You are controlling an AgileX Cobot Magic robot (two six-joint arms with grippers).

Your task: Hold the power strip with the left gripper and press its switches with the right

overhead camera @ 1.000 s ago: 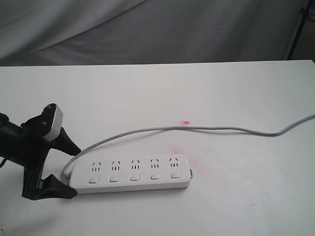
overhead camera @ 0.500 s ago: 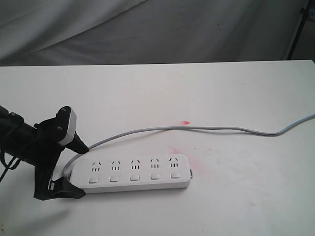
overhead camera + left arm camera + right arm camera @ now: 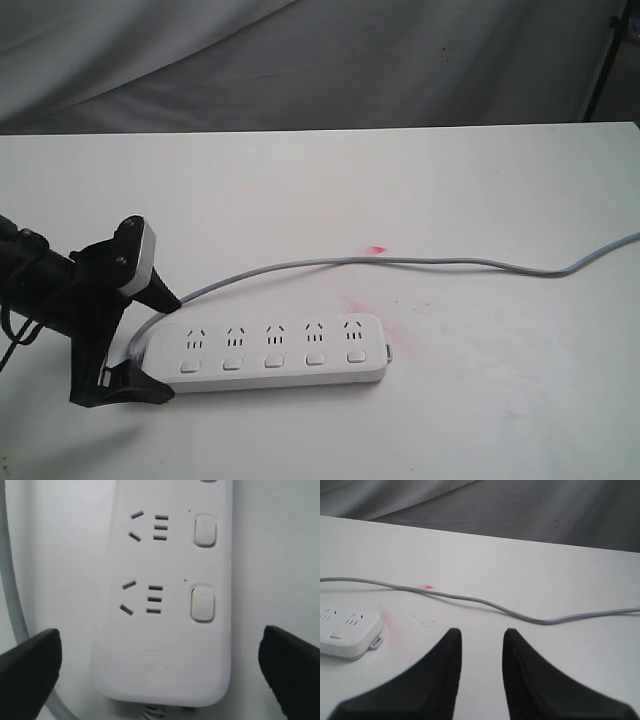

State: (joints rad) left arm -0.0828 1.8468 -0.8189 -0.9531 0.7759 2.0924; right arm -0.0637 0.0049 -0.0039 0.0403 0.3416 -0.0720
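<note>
Well, exterior view: power strip (image 3: 270, 350) flat on white table (image 3: 450, 180), left of centre, near side; grey cord (image 3: 450, 262) trails far and right. Left gripper (image 3: 168, 346) spread wide, straddling strip's left end. Left wrist view: fingers (image 3: 30, 665) either side of strip, gaps visible, two switches (image 3: 202, 603) showing. Right wrist view: right gripper (image 3: 482, 635) slightly parted, pinching nothing, above table right of strip.

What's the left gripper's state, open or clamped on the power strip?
Open: left gripper fingers straddle the power strip at its cord end, gaps both sides.
</note>
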